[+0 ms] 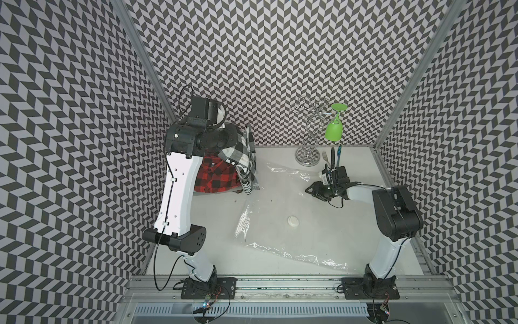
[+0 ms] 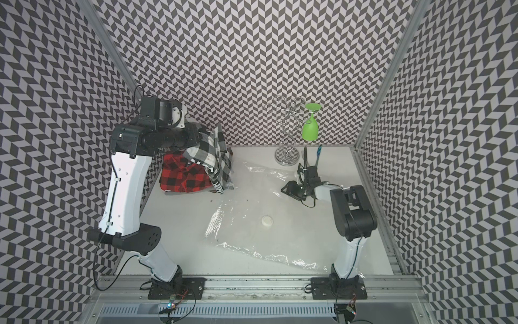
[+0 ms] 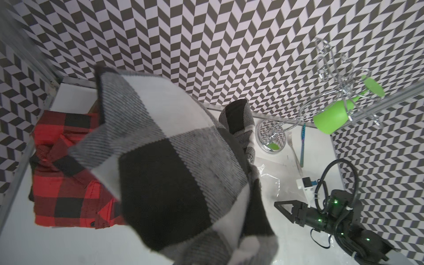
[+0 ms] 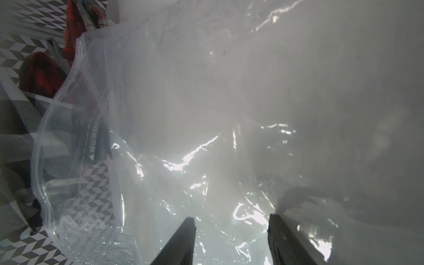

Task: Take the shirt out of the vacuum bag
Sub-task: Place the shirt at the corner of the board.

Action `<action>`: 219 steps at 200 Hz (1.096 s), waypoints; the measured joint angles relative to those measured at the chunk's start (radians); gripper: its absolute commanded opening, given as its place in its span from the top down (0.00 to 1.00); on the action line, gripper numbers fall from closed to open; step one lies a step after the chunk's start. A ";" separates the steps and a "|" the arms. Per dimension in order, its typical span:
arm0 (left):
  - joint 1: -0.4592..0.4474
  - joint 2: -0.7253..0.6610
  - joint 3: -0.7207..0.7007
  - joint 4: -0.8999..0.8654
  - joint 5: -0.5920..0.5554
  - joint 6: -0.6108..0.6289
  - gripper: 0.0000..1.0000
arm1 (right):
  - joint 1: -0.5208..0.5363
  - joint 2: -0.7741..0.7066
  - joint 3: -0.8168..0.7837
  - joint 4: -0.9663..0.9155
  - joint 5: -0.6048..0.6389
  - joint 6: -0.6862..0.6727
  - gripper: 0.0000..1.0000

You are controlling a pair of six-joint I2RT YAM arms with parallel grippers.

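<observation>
Shirt (image 1: 238, 153), black-and-white check, hanging above worktop (image 1: 252, 266) at back left, draped off left arm's end; left fingers buried in cloth, closed on it. Lower tail dangling just beside back-left edge of vacuum bag (image 1: 274, 202). Bag flat and see-through mid-worktop, white valve (image 1: 293, 221) facing up. Right fingers (image 4: 181, 245) parted about halfway, low over crinkled plastic at bag's back-right corner, clamped on nothing. Red checked shirt (image 1: 215, 176) folded under hanging one. Wire rack (image 1: 308, 134) with green glass (image 1: 334, 129) at back.
</observation>
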State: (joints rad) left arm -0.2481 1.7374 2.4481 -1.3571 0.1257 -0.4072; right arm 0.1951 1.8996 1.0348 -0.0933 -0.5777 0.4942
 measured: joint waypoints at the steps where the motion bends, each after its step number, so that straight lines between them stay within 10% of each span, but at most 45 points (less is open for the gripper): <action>1: 0.000 0.000 0.001 0.001 0.001 0.000 1.00 | 0.000 0.000 0.000 0.000 0.000 0.000 0.46; 219: 0.297 0.126 -0.105 0.079 0.040 0.041 1.00 | -0.002 0.014 -0.005 0.045 -0.022 -0.005 0.46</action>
State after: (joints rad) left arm 0.0486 1.8633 2.3428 -1.2781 0.1654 -0.3660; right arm 0.1932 1.9137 1.0294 -0.0483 -0.5995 0.4892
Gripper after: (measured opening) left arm 0.099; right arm 0.536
